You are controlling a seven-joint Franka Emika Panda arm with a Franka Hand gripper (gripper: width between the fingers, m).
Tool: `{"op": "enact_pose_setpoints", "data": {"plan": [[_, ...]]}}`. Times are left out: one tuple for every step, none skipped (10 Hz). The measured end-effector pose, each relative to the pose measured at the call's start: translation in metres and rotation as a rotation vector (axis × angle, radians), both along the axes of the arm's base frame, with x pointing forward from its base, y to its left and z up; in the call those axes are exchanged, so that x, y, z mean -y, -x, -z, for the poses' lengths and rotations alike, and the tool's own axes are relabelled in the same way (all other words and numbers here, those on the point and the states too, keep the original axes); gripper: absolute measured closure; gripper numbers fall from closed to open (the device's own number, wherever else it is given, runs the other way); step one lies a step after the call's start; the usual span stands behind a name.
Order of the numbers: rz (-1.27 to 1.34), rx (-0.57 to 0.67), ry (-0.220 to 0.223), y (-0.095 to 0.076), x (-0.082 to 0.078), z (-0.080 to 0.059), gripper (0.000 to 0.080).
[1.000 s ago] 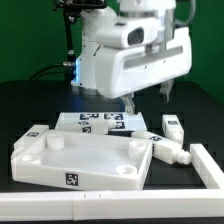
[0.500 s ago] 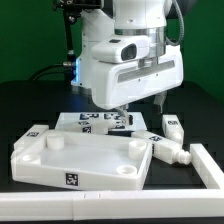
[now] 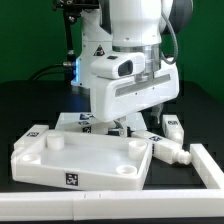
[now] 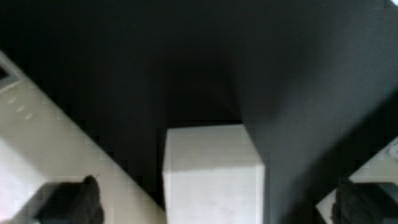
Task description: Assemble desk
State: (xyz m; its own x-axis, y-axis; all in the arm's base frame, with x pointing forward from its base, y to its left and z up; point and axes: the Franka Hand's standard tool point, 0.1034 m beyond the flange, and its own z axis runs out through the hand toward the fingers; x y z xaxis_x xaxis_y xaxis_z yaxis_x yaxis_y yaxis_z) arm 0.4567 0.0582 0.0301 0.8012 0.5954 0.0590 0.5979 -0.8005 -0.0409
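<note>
The desk's white rimmed panel lies flat at the front, round holes at its corners. Two tagged square legs lie at the exterior view's right of it. My gripper hangs low just behind the panel's far right corner, jaws wide apart. In the wrist view a white square leg lies lengthwise midway between the dark fingertips, with a gap on each side. My gripper is open and touches nothing. In the exterior view the hand leaves most of that leg in sight.
The marker board lies behind the panel, partly under the arm. A white rail runs along the front edge and a white block stands at the exterior view's right. White surfaces flank the leg in the wrist view.
The arm has come down toward the table and shifted slightly to the exterior view's left. The jaws stayed wide open. The panel and legs have not moved.
</note>
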Motion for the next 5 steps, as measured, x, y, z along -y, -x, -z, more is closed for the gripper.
{"op": "enact_pose_setpoints", "data": {"plan": [[0.000, 0.009, -0.001, -0.0016, -0.0012, 0.0001, 0.0150], [0.001, 0.014, -0.002, -0.0024, -0.0024, 0.0002, 0.0150], [0.000, 0.021, -0.002, -0.0035, -0.0031, 0.0002, 0.0150], [-0.003, 0.020, -0.002, -0.0039, -0.0031, -0.0004, 0.0150], [-0.006, 0.016, 0.000, -0.0064, -0.0011, -0.0060, 0.0150]]}}
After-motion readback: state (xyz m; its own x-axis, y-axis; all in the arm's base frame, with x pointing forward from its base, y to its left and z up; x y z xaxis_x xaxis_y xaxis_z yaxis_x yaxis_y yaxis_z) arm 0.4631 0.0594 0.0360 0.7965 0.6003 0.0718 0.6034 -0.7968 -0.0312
